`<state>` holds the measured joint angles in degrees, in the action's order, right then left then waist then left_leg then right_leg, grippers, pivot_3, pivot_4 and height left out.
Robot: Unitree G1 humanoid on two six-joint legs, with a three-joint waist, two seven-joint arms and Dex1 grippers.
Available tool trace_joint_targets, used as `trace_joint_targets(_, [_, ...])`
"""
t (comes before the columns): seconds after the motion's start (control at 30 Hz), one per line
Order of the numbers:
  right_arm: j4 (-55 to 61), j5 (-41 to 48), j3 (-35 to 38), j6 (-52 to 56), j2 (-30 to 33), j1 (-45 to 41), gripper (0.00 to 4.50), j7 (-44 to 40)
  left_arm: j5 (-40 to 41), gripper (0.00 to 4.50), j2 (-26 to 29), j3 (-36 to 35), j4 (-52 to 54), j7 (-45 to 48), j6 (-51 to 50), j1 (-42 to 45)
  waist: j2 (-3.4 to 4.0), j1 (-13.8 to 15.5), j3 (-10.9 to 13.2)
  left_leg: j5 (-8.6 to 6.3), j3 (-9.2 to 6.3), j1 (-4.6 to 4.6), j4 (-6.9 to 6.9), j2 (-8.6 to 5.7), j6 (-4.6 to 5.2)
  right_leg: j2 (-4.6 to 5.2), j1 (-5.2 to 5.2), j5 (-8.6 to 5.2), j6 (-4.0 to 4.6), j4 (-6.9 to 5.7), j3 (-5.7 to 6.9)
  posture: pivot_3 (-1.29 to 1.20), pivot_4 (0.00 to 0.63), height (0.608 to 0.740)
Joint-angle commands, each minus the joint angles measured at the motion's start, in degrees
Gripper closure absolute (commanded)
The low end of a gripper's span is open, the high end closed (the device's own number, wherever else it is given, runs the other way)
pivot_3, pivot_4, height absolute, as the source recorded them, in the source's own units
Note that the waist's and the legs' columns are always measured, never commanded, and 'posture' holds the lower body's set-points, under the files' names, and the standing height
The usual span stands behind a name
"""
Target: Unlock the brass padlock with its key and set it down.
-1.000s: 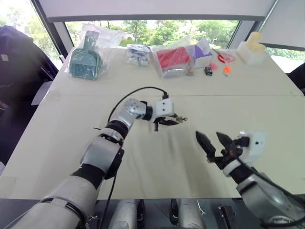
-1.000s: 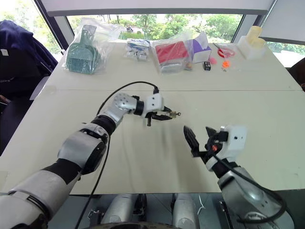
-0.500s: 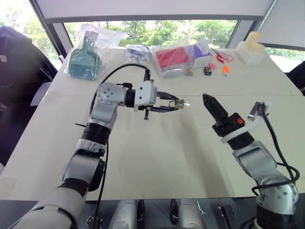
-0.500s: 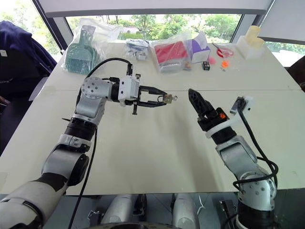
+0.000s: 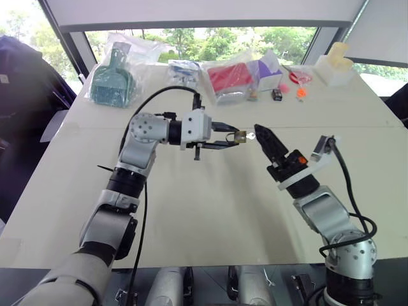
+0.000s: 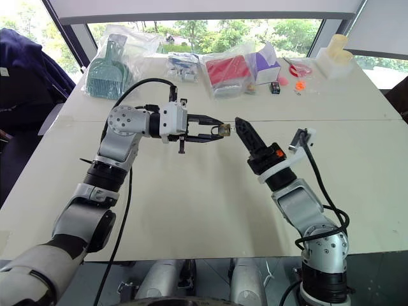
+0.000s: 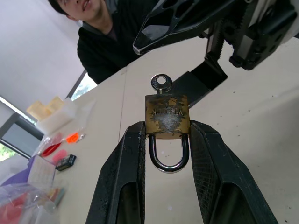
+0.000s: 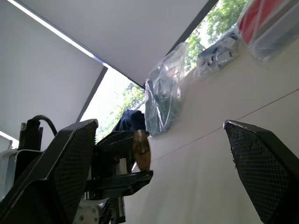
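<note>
Left claw (image 7: 166, 140) is clenched on the brass padlock (image 7: 167, 120), held above the worktop (image 5: 210, 197) with the key (image 7: 161, 84) standing in its body. Right claw (image 8: 163, 154), fingers spread wide, points at the key, seemingly just short of touching.

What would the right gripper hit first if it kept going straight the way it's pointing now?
Most likely the key sticking out of the brass padlock, which the left gripper holds up in the air. The open right gripper points almost at it, though the depth offset is hard to judge.
</note>
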<state>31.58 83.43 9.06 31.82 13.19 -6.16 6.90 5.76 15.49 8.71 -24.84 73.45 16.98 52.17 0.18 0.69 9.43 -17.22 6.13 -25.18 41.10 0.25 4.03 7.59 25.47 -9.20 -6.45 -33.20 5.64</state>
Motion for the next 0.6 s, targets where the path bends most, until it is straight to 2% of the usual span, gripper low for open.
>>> trace_joint_targets(0.03, [3.1,-0.3,-1.0,-1.3,-1.2,0.0,0.0,-0.6,1.9,3.72,-0.3,0.1,0.4,-0.7,1.0,1.8,0.0,0.0,0.0,0.0,0.0,0.0,0.0,0.0,0.0,0.0,0.0,0.0,0.0,0.0,0.0,0.0,0.15,0.735])
trace_joint_targets(0.13, [3.1,-0.6,-1.4,-1.7,-1.8,0.1,0.0,-0.8,2.1,3.72,-0.4,0.0,0.3,-0.9,1.1,1.9,0.0,0.0,0.0,0.0,0.0,0.0,0.0,0.0,-0.01,0.0,0.0,0.01,-0.01,0.0,0.0,0.0,0.15,0.735])
trace_joint_targets(0.27, [3.1,-0.9,-1.8,-2.4,-2.5,0.5,1.82,-0.8,2.6,3.73,-0.4,0.0,1.0,-1.1,0.8,1.8,0.0,0.0,0.0,0.01,0.0,0.0,0.0,0.0,-0.01,0.0,0.0,0.0,0.0,0.0,0.0,0.0,0.15,0.735])
trace_joint_targets(0.33, [2.9,-1.0,-1.7,-2.6,-2.7,0.7,2.96,-1.1,2.9,3.73,-0.3,0.1,1.3,-1.1,0.7,1.6,0.0,0.0,0.0,0.01,0.0,0.0,0.0,0.0,-0.01,0.0,0.0,0.0,-0.01,0.0,0.0,0.0,0.15,0.735])
trace_joint_targets(0.37, [2.7,-1.0,-1.7,-2.7,-2.7,0.7,3.33,-1.2,3.0,3.73,-0.3,0.1,1.5,-1.1,0.6,1.5,0.0,0.0,0.0,0.01,0.0,0.0,0.0,0.0,-0.02,-0.01,0.0,0.01,-0.01,0.0,0.0,0.0,0.15,0.735])
trace_joint_targets(0.43, [2.5,-0.8,-1.6,-2.9,-2.8,0.7,4.45,-1.4,3.1,3.73,-0.2,0.1,1.6,-1.1,0.6,1.5,0.0,0.0,0.0,0.02,0.0,0.0,0.0,0.0,-0.03,-0.01,0.0,0.01,-0.02,0.0,0.0,0.0,0.15,0.735])
trace_joint_targets(0.6, [1.7,-0.9,-1.4,-3.4,-3.2,0.4,4.48,-1.6,2.9,3.73,0.2,0.2,1.5,-2.1,1.4,1.6,0.01,0.0,0.0,0.02,0.0,0.0,-0.01,0.0,-0.03,-0.01,0.0,0.0,0.0,0.0,0.0,0.0,0.15,0.735])
